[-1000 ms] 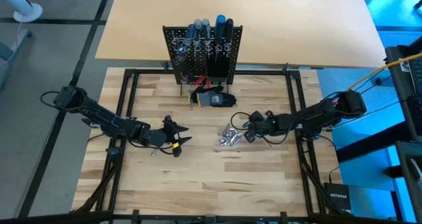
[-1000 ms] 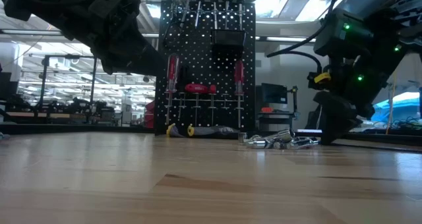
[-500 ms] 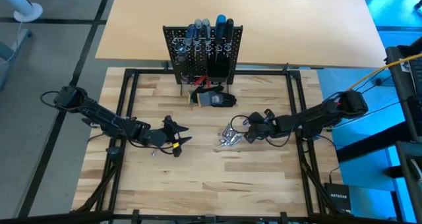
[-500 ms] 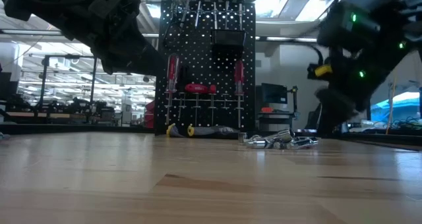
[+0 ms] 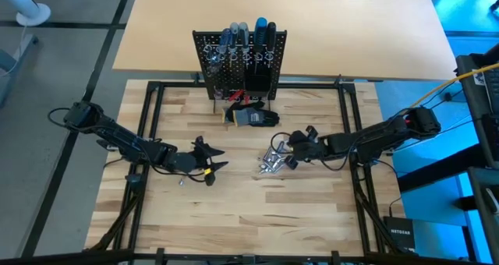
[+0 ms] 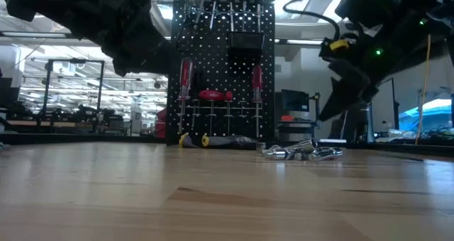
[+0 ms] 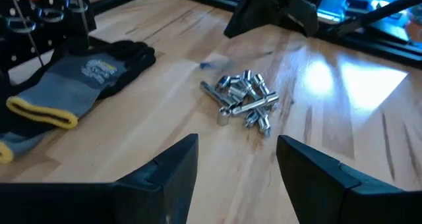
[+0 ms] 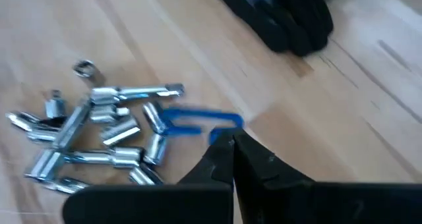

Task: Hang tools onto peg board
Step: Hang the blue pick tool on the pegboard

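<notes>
Right now the right gripper (image 5: 290, 150) hangs just above the bench (image 5: 234, 210), fingers squeezed shut on nothing, beside the heap of shiny silver pieces (image 5: 272, 161). These lie flat, pointing every which way. Screwdrivers (image 5: 251, 33) stand straight up in the peg board (image 5: 240, 64). Left gripper (image 5: 216, 160) waits, half open and empty.
</notes>
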Action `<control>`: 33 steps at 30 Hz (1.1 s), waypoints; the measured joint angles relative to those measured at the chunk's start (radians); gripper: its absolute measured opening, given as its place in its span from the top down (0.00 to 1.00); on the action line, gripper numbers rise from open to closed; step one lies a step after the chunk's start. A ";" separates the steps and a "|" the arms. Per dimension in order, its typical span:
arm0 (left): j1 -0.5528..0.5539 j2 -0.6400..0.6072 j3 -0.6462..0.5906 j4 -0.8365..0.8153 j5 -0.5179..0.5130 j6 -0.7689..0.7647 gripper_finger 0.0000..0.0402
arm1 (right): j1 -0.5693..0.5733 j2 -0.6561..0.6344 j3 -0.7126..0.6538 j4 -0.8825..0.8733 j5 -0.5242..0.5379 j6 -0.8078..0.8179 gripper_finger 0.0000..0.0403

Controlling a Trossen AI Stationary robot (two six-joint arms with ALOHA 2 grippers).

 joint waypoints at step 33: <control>0.000 0.000 0.000 0.034 0.000 0.045 0.51 | -0.215 0.095 0.005 0.036 -0.424 -0.149 0.64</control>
